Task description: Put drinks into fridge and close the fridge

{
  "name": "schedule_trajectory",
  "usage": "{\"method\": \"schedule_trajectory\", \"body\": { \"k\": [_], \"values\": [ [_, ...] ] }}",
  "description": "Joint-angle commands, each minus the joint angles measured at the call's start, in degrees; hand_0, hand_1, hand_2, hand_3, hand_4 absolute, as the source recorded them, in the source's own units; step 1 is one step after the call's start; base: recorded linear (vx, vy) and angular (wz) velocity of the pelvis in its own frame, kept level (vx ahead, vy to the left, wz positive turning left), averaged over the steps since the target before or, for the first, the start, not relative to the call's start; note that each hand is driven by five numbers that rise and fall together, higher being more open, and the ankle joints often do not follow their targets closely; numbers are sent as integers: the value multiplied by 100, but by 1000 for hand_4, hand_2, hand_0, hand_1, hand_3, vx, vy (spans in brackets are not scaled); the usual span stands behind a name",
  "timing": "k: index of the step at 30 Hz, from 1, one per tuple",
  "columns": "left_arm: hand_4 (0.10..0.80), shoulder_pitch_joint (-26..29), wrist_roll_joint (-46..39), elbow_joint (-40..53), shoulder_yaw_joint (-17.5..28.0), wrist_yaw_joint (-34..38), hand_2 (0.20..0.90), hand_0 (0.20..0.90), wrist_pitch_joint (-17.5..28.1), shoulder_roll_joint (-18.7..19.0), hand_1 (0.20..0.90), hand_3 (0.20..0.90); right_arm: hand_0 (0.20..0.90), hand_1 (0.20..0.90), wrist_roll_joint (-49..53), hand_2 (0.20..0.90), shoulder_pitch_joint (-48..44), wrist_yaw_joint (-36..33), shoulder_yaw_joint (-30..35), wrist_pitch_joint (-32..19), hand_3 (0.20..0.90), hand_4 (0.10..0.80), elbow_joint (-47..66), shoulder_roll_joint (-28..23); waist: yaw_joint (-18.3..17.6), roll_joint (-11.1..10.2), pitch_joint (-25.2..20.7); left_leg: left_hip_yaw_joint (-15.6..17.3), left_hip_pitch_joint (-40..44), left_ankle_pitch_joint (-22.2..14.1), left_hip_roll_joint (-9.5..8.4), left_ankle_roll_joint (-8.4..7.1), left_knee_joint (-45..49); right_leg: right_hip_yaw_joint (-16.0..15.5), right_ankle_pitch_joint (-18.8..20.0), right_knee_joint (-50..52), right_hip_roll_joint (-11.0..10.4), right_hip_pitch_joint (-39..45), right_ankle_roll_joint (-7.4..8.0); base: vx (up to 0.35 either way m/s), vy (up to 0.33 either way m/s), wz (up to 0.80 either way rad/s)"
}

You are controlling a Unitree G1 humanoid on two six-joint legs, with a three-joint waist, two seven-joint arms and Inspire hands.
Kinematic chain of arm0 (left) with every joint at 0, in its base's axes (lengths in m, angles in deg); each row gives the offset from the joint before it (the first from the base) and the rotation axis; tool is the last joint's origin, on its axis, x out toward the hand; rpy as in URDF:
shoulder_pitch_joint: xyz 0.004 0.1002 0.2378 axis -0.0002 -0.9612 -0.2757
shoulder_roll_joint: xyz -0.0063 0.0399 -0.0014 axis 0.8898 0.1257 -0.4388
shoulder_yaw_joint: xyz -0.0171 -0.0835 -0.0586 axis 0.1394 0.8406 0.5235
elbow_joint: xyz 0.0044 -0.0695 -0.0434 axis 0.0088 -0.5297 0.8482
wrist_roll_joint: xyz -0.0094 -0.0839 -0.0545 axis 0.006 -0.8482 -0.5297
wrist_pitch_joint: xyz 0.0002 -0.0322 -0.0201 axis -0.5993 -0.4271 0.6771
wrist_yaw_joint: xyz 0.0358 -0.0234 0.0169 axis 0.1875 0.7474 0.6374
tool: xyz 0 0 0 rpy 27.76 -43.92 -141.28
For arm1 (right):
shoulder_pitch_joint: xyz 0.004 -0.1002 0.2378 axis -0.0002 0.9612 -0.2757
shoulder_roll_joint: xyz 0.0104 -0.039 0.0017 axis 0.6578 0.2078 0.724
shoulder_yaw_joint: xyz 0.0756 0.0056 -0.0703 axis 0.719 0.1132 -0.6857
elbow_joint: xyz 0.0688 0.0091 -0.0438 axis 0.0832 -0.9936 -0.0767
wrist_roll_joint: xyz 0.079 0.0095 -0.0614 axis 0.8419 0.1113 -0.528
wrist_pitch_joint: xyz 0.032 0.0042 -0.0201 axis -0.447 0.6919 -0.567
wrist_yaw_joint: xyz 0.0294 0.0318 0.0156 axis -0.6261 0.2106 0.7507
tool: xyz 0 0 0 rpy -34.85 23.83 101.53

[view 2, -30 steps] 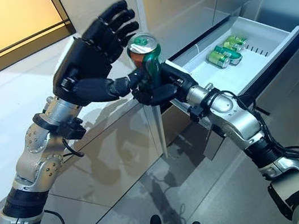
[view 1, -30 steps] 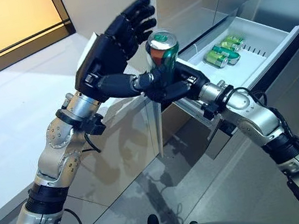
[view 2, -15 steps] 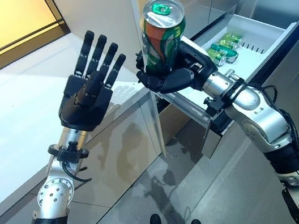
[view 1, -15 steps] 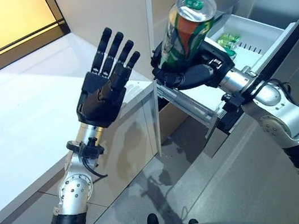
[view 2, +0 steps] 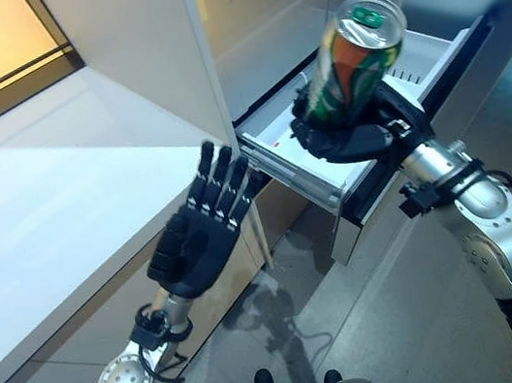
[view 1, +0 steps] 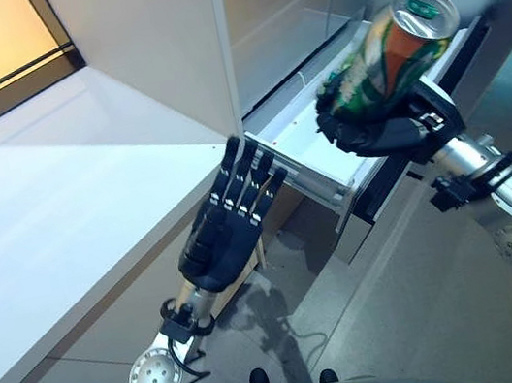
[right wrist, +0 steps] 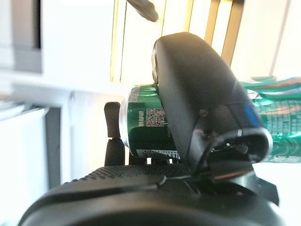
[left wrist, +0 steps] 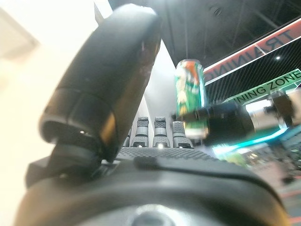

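My right hand is shut on a green and orange can and holds it tilted in the air above the open white fridge drawer. The can also shows in the right wrist view and in the left wrist view. My left hand is open and empty, fingers straight, lower down in front of the counter's corner and left of the drawer.
A white counter runs along the left. A tall grey fridge wall rises behind it, with steel fridge panels above the drawer. Grey floor lies below the drawer.
The right hand has carried the can to the right, over the drawer, and tilted it. The left hand has dropped lower, still open. The camera has shifted too.
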Motion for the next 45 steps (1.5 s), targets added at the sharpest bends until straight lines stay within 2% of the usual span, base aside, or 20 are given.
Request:
{"method": "schedule_trajectory", "body": {
  "k": [1, 5, 7, 9, 10, 11, 12, 13, 16, 19, 26, 32, 45],
  "values": [
    [800, -7, 309, -454, -258, -710, 900, 900, -167, -230, 900, 900, 300, 300, 192, 300, -607, -296, 1090, -1292, 200, 100, 141, -150, -32, -43, -540, -170, 258, -838, 0, -84, 10, 184, 211, 70, 86, -277, 350, -17, -4, -15],
    [800, -211, 1007, -1127, -363, -872, 900, 900, 153, -252, 900, 900, 300, 300, -97, 300, -417, -421, 1280, -1319, 200, 100, -113, -314, -60, -54, -513, -122, 250, -883, 11, -83, 10, 211, 182, 62, 104, -287, 381, 11, -4, -12],
    [800, -259, 1742, -1602, -377, -595, 900, 900, 788, -176, 900, 900, 300, 300, -273, 300, -343, -522, 1346, -1238, 200, 100, -295, -492, -78, -75, -480, -77, 244, -879, 19, -76, 10, 209, 188, 68, 113, -300, 385, -2, -6, -5],
    [800, -260, 2076, -1818, -387, -260, 900, 900, 1039, -126, 900, 900, 300, 300, -483, 300, -328, -629, 1374, -1168, 200, 100, -396, -589, -77, -81, -470, -61, 233, -866, 23, -81, 10, 208, 191, 72, 119, -312, 388, 0, 0, 0],
    [800, -246, 2255, -2113, -391, 228, 900, 900, 1259, -26, 900, 900, 300, 300, -743, 300, -307, -739, 1400, -1158, 200, 100, -563, -752, -74, -92, -468, -47, 217, -850, 24, -79, 10, 204, 197, 70, 129, -323, 388, 0, 0, 0],
    [800, -240, 2269, -2130, -392, 277, 900, 900, 1263, -24, 900, 900, 300, 300, -756, 300, -313, -752, 1399, -1162, 200, 100, -581, -771, -72, -90, -467, -46, 216, -850, 24, -78, 10, 204, 197, 70, 129, -324, 389, 0, 0, 0],
    [800, -198, 2283, -2364, -357, 825, 900, 900, 1402, 61, 900, 900, 300, 300, -882, 300, -383, -819, 1351, -1107, 200, 100, -753, -952, -51, -110, -466, -34, 205, -842, 32, -80, 10, 181, 197, 66, 131, -327, 395, 0, 0, 0],
    [800, -166, 2426, -2436, -333, 1005, 900, 900, 1498, 98, 900, 900, 300, 300, -930, 300, -446, -851, 1316, -1070, 200, 100, -824, -1017, -41, -122, -465, -30, 200, -841, 34, -82, 10, 169, 194, 65, 129, -327, 397, 41, -37, -1],
    [800, -110, 3397, -2676, -489, 1887, 900, 900, 1956, 343, 900, 900, 300, 300, -934, 300, -864, -794, 1039, -766, 200, 100, -1173, -1374, 37, -187, -458, 5, 185, -797, 46, -93, 10, 89, 210, 62, 132, -328, 396, 47, -30, 1],
    [800, -121, 3893, -3093, -540, 2289, 900, 900, 2055, 389, 900, 900, 300, 300, -903, 300, -1250, -619, 768, -683, 200, 100, -1547, -1705, 118, -236, -463, 41, 167, -769, 59, -106, 10, 39, 222, 50, 134, -334, 408, 65, -23, 0],
    [800, -185, 4369, -4020, -406, 2533, 900, 900, 2283, 320, 900, 900, 300, 300, -1029, 300, -2425, -265, -51, -556, 200, 100, -2454, -2265, 332, -384, -457, 41, 120, -737, 68, -125, 13, -60, 229, 26, 136, -335, 421, 89, -30, 0],
    [800, -296, 5000, -4688, -235, 2862, 900, 900, 2474, 419, 900, 900, 300, 300, -1077, 300, -3792, 96, -1024, -435, 200, 100, -3444, -2644, 650, -592, -398, -126, 52, -723, 65, -122, 19, -82, 212, 26, 189, -336, 421, 102, -47, 6],
    [800, -343, 5686, -5193, 100, 3701, 900, 900, 2532, 763, 900, 900, 300, 300, -2230, 300, -5362, 285, -2681, -256, 200, 100, -4580, -2668, 1080, -752, -141, -388, -150, -650, 86, -117, 63, -206, 222, 26, 214, -394, 390, 58, -32, 12]
  ]
}}
